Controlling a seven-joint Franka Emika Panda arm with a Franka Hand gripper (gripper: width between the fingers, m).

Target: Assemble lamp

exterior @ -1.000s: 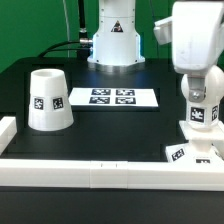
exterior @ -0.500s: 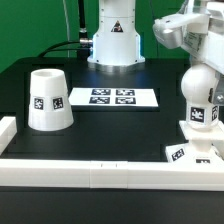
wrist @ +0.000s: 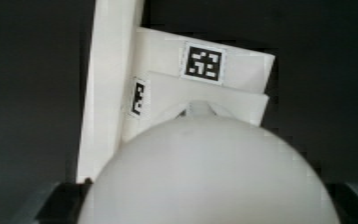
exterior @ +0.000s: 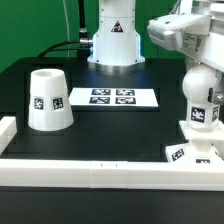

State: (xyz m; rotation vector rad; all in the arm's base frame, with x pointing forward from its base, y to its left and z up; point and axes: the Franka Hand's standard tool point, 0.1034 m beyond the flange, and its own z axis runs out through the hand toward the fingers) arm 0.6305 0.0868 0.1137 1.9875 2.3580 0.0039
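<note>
The round-topped bulb post [exterior: 204, 100] stands upright on the flat square base [exterior: 192, 152] at the exterior view's right. My gripper [exterior: 196, 58] is down around the post's top, with a fingertip showing at its right side. In the wrist view the bulb post's dome [wrist: 194, 165] fills the foreground. My gripper [wrist: 194, 212] is partly closed, with a dark finger [wrist: 51, 206] at each side of the dome. The base's tagged corner [wrist: 204, 64] shows beyond. The tapered shade [exterior: 46, 98] stands alone at the exterior view's left.
The marker board [exterior: 112, 97] lies flat at the table's middle back. A long white rail [exterior: 100, 172] runs along the front edge and also shows in the wrist view [wrist: 114, 90]. The arm's base [exterior: 112, 40] stands behind the board.
The arm's hand has stayed over the bulb post and its gripper has closed a little. The post stays standing on the base. The shade has not moved.
</note>
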